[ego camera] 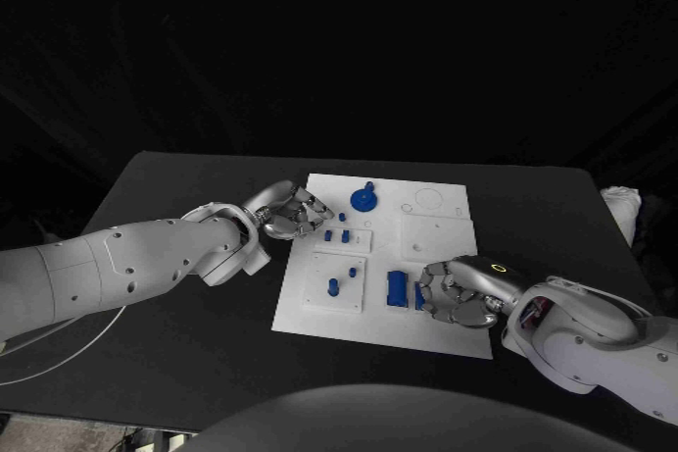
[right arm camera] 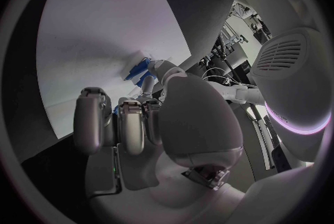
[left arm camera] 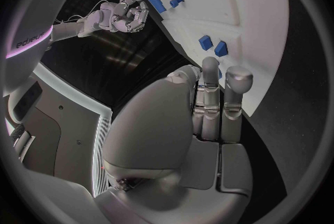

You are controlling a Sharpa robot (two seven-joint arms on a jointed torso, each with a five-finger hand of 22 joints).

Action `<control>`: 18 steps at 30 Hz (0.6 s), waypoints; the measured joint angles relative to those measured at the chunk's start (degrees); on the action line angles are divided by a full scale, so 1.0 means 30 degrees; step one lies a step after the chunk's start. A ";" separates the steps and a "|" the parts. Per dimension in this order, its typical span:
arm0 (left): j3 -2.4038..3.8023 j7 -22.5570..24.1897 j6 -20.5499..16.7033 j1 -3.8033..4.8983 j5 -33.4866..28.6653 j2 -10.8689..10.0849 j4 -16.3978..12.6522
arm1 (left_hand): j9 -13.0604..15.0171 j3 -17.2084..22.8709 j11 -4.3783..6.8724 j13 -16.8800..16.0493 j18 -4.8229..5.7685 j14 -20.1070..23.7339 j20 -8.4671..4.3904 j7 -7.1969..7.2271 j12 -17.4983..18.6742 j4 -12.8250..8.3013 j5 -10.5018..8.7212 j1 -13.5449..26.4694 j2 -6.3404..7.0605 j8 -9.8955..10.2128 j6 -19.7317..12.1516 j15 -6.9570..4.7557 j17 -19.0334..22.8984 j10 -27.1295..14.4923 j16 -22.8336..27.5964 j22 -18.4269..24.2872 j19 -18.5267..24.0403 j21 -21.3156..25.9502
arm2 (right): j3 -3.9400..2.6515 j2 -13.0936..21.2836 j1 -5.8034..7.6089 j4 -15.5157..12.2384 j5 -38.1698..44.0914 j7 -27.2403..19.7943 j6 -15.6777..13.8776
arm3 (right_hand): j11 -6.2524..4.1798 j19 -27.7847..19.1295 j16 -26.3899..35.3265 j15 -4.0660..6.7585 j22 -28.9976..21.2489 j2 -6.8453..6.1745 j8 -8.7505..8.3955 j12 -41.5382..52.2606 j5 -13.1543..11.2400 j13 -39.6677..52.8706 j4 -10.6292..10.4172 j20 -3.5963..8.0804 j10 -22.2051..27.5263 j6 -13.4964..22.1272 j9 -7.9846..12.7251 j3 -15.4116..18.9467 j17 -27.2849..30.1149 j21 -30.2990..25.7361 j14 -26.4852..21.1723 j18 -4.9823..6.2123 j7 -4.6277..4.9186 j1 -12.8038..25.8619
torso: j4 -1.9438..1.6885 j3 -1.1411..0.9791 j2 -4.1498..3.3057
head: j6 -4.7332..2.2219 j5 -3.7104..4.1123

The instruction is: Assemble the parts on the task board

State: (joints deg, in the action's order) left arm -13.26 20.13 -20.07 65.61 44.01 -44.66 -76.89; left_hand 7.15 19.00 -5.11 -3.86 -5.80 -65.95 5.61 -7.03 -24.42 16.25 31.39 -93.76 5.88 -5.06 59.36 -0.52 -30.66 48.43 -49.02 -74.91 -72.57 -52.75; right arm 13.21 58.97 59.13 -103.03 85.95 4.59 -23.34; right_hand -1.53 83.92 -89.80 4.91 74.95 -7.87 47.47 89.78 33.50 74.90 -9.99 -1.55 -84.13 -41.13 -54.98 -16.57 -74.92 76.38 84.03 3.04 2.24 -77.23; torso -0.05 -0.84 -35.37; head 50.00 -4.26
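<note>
Both silver hands, left (ego camera: 294, 213) and right (ego camera: 460, 292), fingers curled in on nothing visible, at opposite edges of the white rectangular task board (ego camera: 438, 238) with small blue parts (ego camera: 397, 288).

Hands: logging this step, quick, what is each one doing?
Left hand: fingers curled at the task board edge, cannot tell if holding anything.
Right hand: fingers curled by blue parts, grip unclear.

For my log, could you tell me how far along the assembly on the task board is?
Done: several blue parts stand on the board, and a blue gear sits near its far edge. In hand: the right hand is at a long blue part; whether it grips is unclear. Left hand is curled at the board's edge. Left: round holes stay unfilled.
</note>
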 measured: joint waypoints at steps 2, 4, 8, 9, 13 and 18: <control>0.0000 -0.0002 0.0002 0.0000 0.0000 0.0008 0.0006 | 0.0000 0.0000 0.0000 0.0000 -0.0001 0.0000 0.0000 0.0000 0.0000 0.0000 0.0000 0.0000 0.0000 0.0000 0.0001 0.0001 0.0000 -0.0001 0.0000 0.0000 0.0000 0.0000 | 0.0000 -0.0022 -0.0005 0.0019 -0.0018 0.0036 0.0005 | 0.0000 0.0000 0.0000 0.0001 0.0000 0.0000 0.0000 0.0000 0.0000 -0.0001 -0.0044 0.0000 0.0000 0.0000 0.0001 -0.0044 0.0001 -0.0020 0.0000 0.0000 0.0000 0.0000 | 0.0002 0.0000 0.0000 | 0.0000 0.0000; 0.0000 -0.0004 0.0004 0.0000 0.0000 0.0028 0.0014 | 0.0011 0.0000 0.0000 0.0001 0.0000 0.0001 0.0000 0.0000 0.0000 0.0000 0.0000 0.0000 0.0000 0.0000 0.0000 0.0000 0.0000 -0.0001 0.0000 0.0000 -0.0001 0.0000 | 0.0000 -0.0056 -0.0019 0.0046 -0.0036 0.0085 0.0016 | 0.0000 0.0000 0.0000 0.0001 -0.0001 0.0000 0.0014 0.0000 -0.0055 0.0000 -0.0053 0.0000 0.0000 -0.0001 0.0001 -0.0054 0.0001 -0.0085 0.0000 0.0000 0.0000 0.0000 | 0.0004 0.0000 0.0000 | 0.0000 0.0002; 0.0000 -0.0005 0.0009 -0.0003 -0.0001 0.0039 0.0015 | 0.0017 0.0000 0.0000 0.0000 -0.0001 0.0000 0.0000 0.0000 0.0000 0.0000 0.0000 0.0000 0.0000 0.0000 0.0000 0.0000 0.0000 -0.0001 0.0000 0.0001 0.0000 0.0000 | 0.0003 -0.0097 -0.0042 0.0068 -0.0059 0.0201 0.0028 | 0.0000 -0.0001 0.0000 0.0001 -0.0002 0.0000 0.0343 0.0000 -0.1495 0.0000 -0.0098 0.0000 -0.0001 0.0131 -0.0009 -0.0203 0.0002 -0.0092 0.0000 0.0000 -0.0004 0.0000 | 0.0005 -0.0004 0.0000 | 0.0000 0.0004; 0.0000 -0.0006 0.0010 -0.0004 -0.0001 0.0039 0.0016 | 0.0016 0.0000 0.0000 0.0000 -0.0001 0.0000 0.0000 0.0000 0.0000 0.0000 0.0000 0.0000 0.0000 0.0000 0.0000 0.0001 0.0000 -0.0001 0.0000 0.0000 -0.0001 0.0000 | 0.0003 -0.0102 -0.0044 0.0073 -0.0064 0.0235 0.0027 | 0.0000 0.0000 0.0000 0.0001 -0.0002 0.0000 0.0451 0.0000 -0.2196 0.0007 -0.0099 0.0001 0.0000 0.0131 -0.0039 -0.0203 0.0002 -0.0092 0.0000 0.0002 -0.0004 0.0000 | 0.0004 -0.0005 0.0000 | 0.0000 0.0004; 0.0000 -0.0011 0.0012 -0.0005 -0.0001 0.0034 0.0018 | 0.0015 0.0000 0.0001 0.0000 -0.0001 0.0001 0.0000 0.0001 0.0000 0.0000 0.0000 0.0000 0.0000 0.0000 0.0000 0.0000 0.0000 -0.0001 0.0000 0.0000 0.0000 0.0000 | 0.0003 -0.0119 -0.0051 0.0077 -0.0083 0.0408 0.0009 | 0.0000 0.0000 0.0000 0.0001 -0.0003 0.0000 0.0899 0.0000 -0.5247 0.0016 -0.0283 0.0001 -0.0001 0.0200 -0.0168 0.0161 0.0003 -0.0092 0.0000 0.0000 -0.0073 0.0000 | 0.0002 -0.0005 0.0000 | 0.0000 0.0002; 0.0000 -0.0016 0.0016 -0.0005 -0.0001 0.0032 0.0020 | 0.0014 0.0000 0.0001 0.0001 -0.0002 0.0001 0.0000 0.0001 0.0000 0.0000 0.0000 0.0000 0.0000 0.0000 0.0000 0.0000 0.0000 -0.0001 0.0000 0.0000 0.0000 0.0000 | 0.0002 -0.0125 -0.0059 0.0072 -0.0100 0.0658 -0.0065 | 0.0000 -0.0001 0.0000 0.0001 -0.0005 0.0137 0.1341 0.0000 -0.7270 0.0015 -0.0516 0.0001 -0.0001 0.0200 -0.0262 0.0807 0.0003 -0.0092 0.0000 0.0002 -0.0074 0.0137 | -0.0002 -0.0005 0.0002 | 0.0000 -0.0009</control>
State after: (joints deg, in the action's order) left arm -13.26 20.08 -20.02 65.60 44.01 -44.56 -76.83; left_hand 7.19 19.00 -5.10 -3.85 -5.80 -65.95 5.61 -7.03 -24.42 16.25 31.39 -93.76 5.88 -5.06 59.36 -0.52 -30.66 48.43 -49.02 -74.91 -72.57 -52.75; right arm 13.22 58.60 58.95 -102.81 85.65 6.57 -23.53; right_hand -1.53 83.92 -89.80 4.91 74.93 -7.46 51.49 89.78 11.70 74.95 -11.54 -1.55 -84.13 -40.53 -55.76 -14.15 -74.92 76.11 84.03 3.05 2.02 -76.82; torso -0.05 -0.86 -35.36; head 50.00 -4.28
